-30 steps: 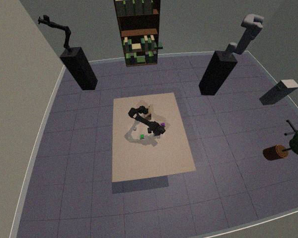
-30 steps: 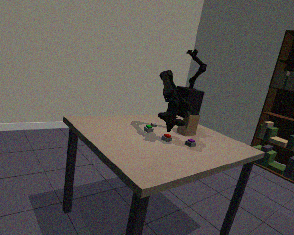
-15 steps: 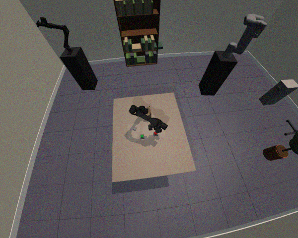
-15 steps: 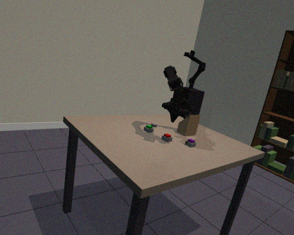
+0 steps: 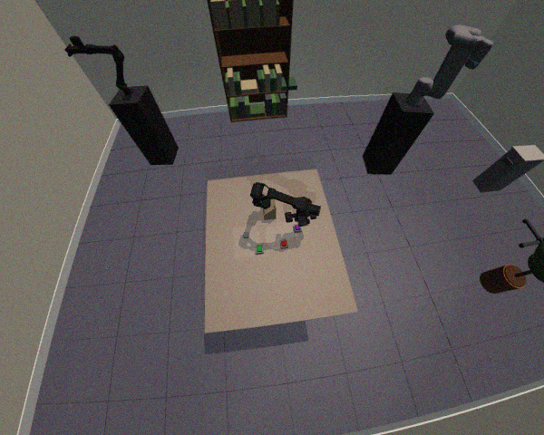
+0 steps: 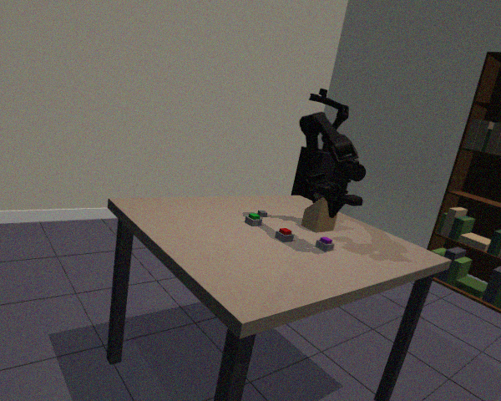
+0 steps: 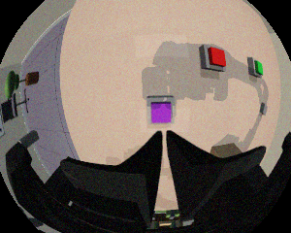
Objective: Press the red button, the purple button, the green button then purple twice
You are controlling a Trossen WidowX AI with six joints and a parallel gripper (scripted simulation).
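My gripper is shut and empty. Its fingertips are raised above the table, close to the purple button and not touching it. The purple button sits in a grey housing just ahead of the fingertips in the wrist view, its cap standing up. The red button is in the middle of the row, uncovered. The green button is at the far end of the row, also uncovered.
A tan wooden block stands near the arm, behind the buttons. A small grey block lies beyond the green button. All rest on the table. The arm casts shadows there.
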